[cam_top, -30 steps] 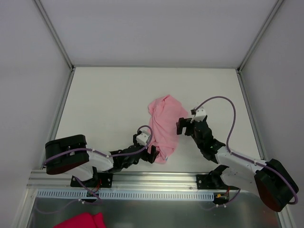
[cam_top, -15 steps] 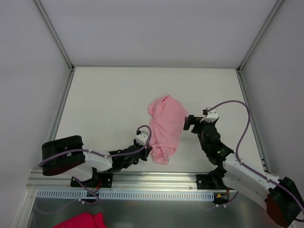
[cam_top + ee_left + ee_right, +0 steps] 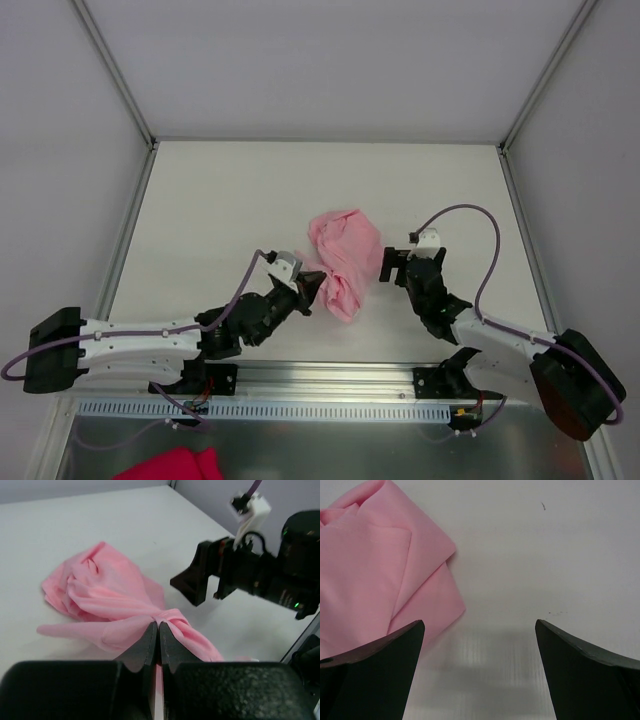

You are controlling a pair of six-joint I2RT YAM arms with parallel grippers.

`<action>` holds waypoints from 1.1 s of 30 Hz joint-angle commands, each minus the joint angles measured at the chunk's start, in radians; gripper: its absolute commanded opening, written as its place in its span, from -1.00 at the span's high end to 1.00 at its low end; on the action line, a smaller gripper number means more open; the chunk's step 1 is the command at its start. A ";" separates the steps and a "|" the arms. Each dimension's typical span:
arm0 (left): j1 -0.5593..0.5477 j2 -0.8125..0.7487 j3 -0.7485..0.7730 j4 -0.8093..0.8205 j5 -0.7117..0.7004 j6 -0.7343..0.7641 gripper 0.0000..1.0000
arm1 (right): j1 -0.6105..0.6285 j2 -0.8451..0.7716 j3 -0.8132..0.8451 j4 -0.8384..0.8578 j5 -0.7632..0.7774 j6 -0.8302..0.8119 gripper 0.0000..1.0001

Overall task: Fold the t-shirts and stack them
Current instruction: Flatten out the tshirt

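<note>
The left tool (image 3: pixel 158 629) is pinched shut on a gathered fold of the pale pink t-shirt (image 3: pixel 342 255). The shirt lies bunched on the surface (image 3: pixel 220 200) just ahead of it, beside the wide, empty right tool (image 3: pixel 391 266). The thin cloth looks light and limp and will likely drape and slip. A hem or shoulder seam would probably hold better than this bunch.

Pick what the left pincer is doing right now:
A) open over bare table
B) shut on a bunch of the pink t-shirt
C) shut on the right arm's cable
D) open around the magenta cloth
B: in the left wrist view the left pincer is closed, with a gathered fold of the pink t-shirt pinched at its tips. The right pincer stands open beside the shirt.
</note>
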 commanded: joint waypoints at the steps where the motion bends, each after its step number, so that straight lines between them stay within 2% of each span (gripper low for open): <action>1: -0.008 -0.074 0.061 -0.042 -0.034 0.108 1.00 | 0.006 0.064 0.002 0.139 0.005 0.031 -0.99; 3: -0.022 -0.079 0.130 -0.058 -0.012 0.157 1.00 | 0.006 0.119 0.005 0.162 -0.010 0.034 -0.99; 6: -0.045 -0.044 0.225 -0.079 -0.066 0.252 1.00 | 0.006 0.185 0.014 0.195 -0.020 0.033 -0.99; 13: -0.072 -0.004 0.433 -0.093 -0.097 0.436 1.00 | 0.008 0.286 0.026 0.263 -0.063 0.023 -0.99; 16: -0.077 0.001 0.492 -0.110 -0.107 0.490 1.00 | 0.008 0.311 0.033 0.272 -0.066 0.023 -0.99; 20: -0.108 -0.028 0.497 -0.014 -0.179 0.632 1.00 | 0.006 0.317 0.022 0.286 -0.067 0.026 -0.99; 27: -0.115 -0.035 0.630 -0.055 -0.193 0.749 1.00 | 0.006 0.383 0.034 0.321 -0.072 0.034 -0.99; 31: -0.115 -0.018 0.672 0.078 -0.233 0.913 1.00 | 0.008 0.443 0.048 0.347 -0.076 0.040 -0.99; 33: -0.115 -0.015 0.691 0.076 -0.247 0.938 1.00 | 0.008 0.467 0.053 0.352 -0.079 0.040 -0.99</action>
